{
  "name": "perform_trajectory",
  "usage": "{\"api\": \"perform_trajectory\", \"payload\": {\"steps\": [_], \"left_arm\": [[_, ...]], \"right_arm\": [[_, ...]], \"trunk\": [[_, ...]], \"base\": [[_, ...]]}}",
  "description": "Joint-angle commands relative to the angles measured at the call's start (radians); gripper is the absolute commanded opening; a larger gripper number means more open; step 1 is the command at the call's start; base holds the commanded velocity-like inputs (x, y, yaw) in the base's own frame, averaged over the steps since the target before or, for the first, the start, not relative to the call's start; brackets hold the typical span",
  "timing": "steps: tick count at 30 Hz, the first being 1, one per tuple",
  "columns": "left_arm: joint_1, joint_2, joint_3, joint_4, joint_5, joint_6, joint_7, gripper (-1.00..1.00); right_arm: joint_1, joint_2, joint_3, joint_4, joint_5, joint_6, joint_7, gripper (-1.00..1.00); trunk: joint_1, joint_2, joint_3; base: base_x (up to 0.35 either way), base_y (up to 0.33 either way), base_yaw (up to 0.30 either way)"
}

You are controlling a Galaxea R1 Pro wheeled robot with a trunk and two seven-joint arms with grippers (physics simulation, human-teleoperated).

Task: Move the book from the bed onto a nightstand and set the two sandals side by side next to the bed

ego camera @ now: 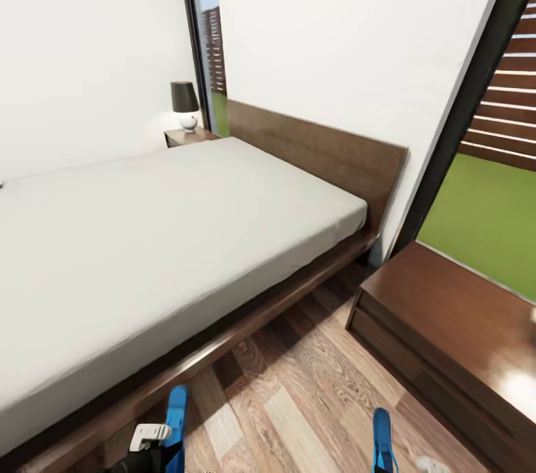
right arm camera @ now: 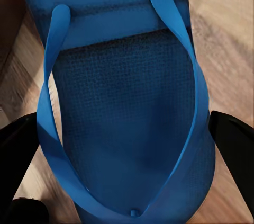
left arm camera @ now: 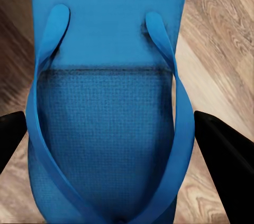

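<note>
The bed (ego camera: pixel 149 249) with its pale mattress and brown headboard spans the head view. One nightstand (ego camera: pixel 186 136) stands at its far side, and a second nightstand (ego camera: pixel 447 324) is close on the right. My left gripper (left arm camera: pixel 108 139) is shut on a blue sandal (left arm camera: pixel 106 49), whose sides meet the dark fingers (left arm camera: pixel 222 150). That sandal (ego camera: pixel 176 417) hangs low over the floor beside the bed frame. The right gripper (right arm camera: pixel 124 150) is shut on the other sandal (right arm camera: pixel 121 91), seen low in front of the near nightstand (ego camera: pixel 381 439). The book is almost out of view at the head view's left edge.
A small dark-shaded lamp (ego camera: pixel 184 104) stands on the far nightstand. Wood-plank floor (ego camera: pixel 298 391) runs between the bed frame and the near nightstand. Tall glass panels with dark frames (ego camera: pixel 461 108) rise on either side of the headboard, with grass outside.
</note>
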Motion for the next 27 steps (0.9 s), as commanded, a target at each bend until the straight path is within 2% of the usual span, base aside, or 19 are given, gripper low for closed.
{"api": "perform_trajectory", "payload": {"steps": [1, 27], "left_arm": [[-0.001, -0.001, 0.008, 0.001, -0.01, -0.005, -0.004, -1.0], [-0.001, 0.0, 0.008, 0.001, -0.01, -0.005, -0.004, -1.0]], "right_arm": [[0.0, 0.001, -0.007, -0.001, -0.003, 0.011, 0.007, -1.0], [0.0, 0.0, -0.007, -0.001, -0.003, 0.011, 0.007, -1.0]], "trunk": [[0.0, 0.0, -0.001], [0.0, 0.0, -0.001]], "base": [[0.0, 0.0, 0.292], [0.0, 0.0, 0.292]]}}
